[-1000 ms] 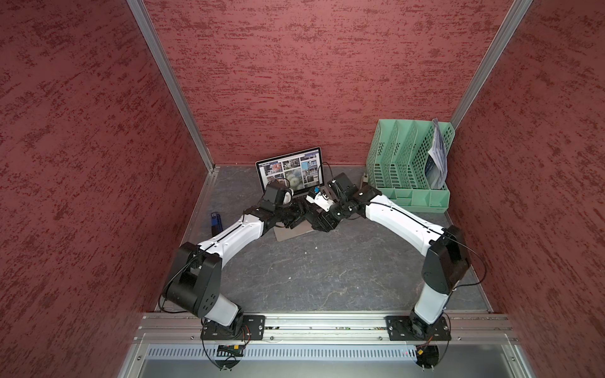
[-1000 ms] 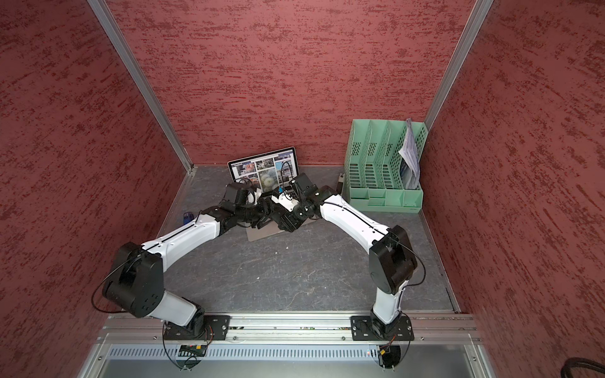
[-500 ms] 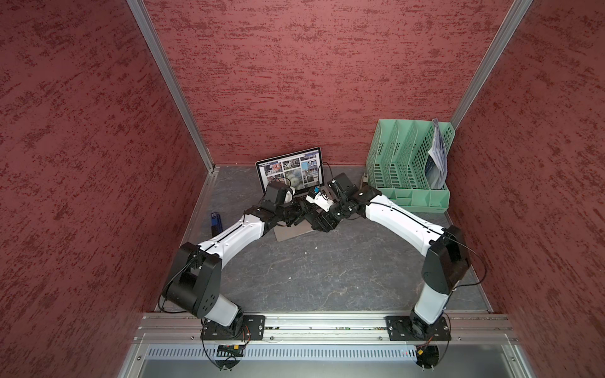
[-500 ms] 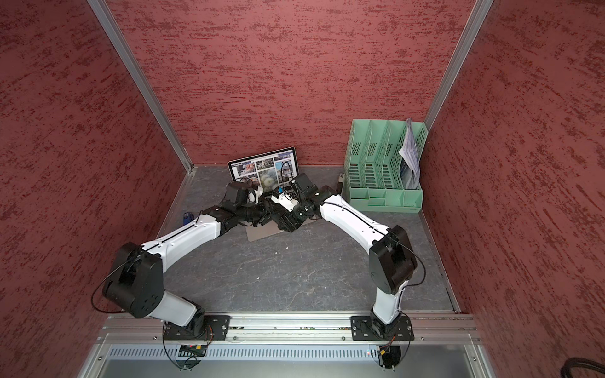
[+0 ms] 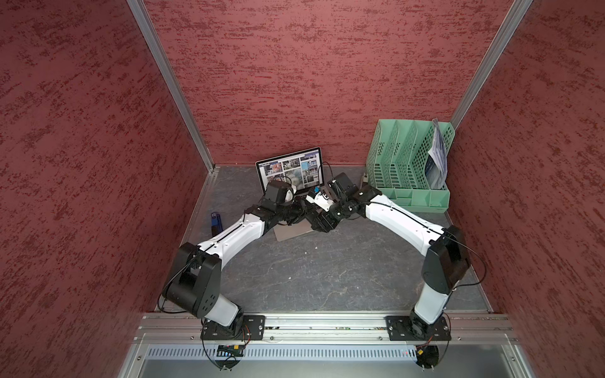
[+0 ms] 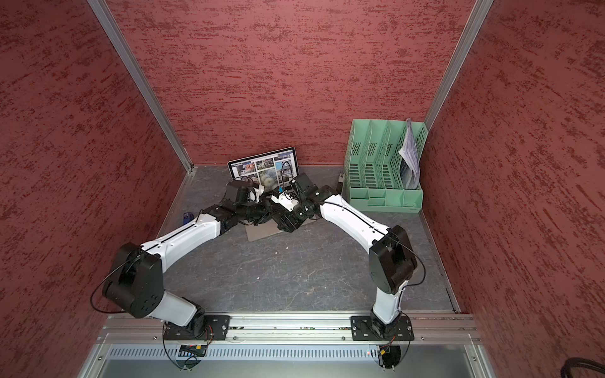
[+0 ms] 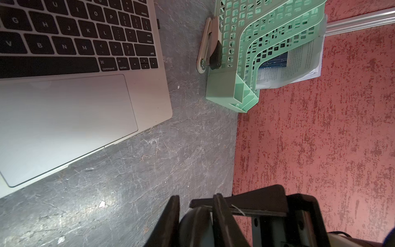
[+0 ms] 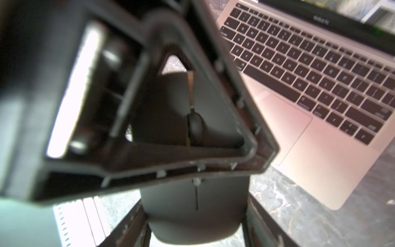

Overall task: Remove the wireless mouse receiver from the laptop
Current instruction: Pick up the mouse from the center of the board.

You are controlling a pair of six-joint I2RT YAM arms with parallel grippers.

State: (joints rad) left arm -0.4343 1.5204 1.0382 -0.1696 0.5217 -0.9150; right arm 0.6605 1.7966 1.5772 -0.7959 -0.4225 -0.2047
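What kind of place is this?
Probably a robot test booth dressed as an office desk: a laptop and a green file rack holding papers sit on a grey table, with the left arm and right arm bolted to a metal rail.

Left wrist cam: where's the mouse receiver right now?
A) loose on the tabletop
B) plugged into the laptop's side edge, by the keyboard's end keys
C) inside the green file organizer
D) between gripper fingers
B: the wireless mouse receiver shows as a small dark stub sticking out of the laptop side edge, beside the keyboard's end column.
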